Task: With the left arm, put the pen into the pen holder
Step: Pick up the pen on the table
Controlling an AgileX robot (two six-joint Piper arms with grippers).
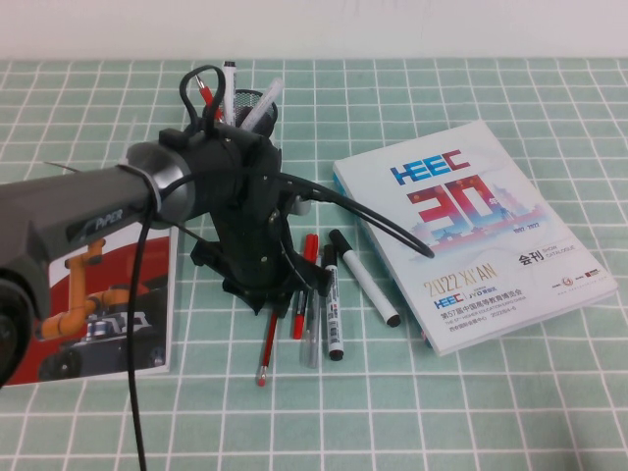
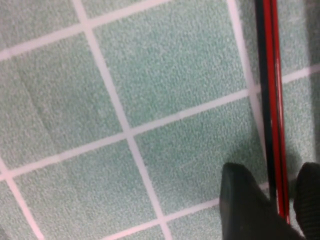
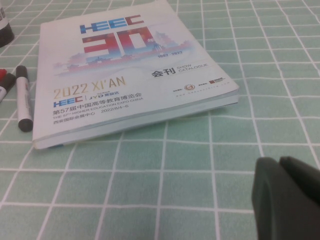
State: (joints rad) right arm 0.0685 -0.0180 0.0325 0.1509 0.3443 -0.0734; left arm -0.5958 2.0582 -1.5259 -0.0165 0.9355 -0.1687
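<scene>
The pen (image 1: 266, 351), a very thin red stick, lies on the green checked cloth among other writing tools. My left gripper (image 1: 267, 294) points straight down over it. In the left wrist view the left gripper (image 2: 282, 200) is open, with a black finger on either side of the pen (image 2: 275, 100) and a small gap to one finger. The black mesh pen holder (image 1: 259, 105) stands behind the left arm with several pens in it. In the right wrist view my right gripper (image 3: 279, 163) hovers high over bare cloth, shut and holding nothing.
Right of the pen lie a thicker red pen (image 1: 306, 283) and two white markers with black caps (image 1: 334, 306) (image 1: 364, 278). A white catalogue (image 1: 473, 228) lies at the right. Under the left arm is a booklet (image 1: 98, 306). The arm's black cable (image 1: 363, 214) loops over the catalogue.
</scene>
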